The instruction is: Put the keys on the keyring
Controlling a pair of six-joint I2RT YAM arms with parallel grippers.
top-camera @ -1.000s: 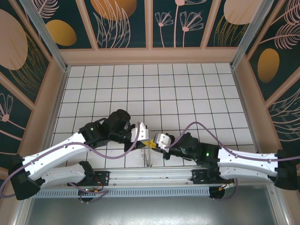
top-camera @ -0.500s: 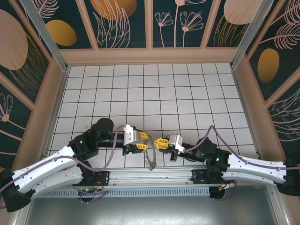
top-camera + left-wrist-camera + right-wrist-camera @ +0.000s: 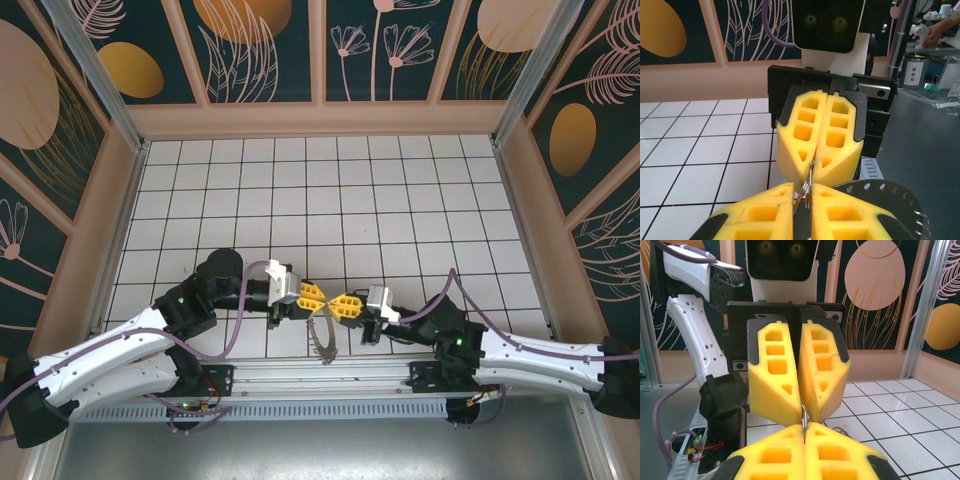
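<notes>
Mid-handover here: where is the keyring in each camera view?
Top external: the keyring hangs just below the meeting fingertips.
Left wrist: its holed rim lies lower right, a wire rising between the fingers.
Right wrist: a thin metal sliver pinched at lower centre.
Shared landmark: yellow fingers of the left gripper and right gripper meeting tip to tip.

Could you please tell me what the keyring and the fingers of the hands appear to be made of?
The keyring looks like thin, dull grey metal: a dark rim punched with small holes, and wire loops that glint. The fingers look like matte yellow moulded plastic or foam, hollowed into cells; which of the two is unclear.
</notes>
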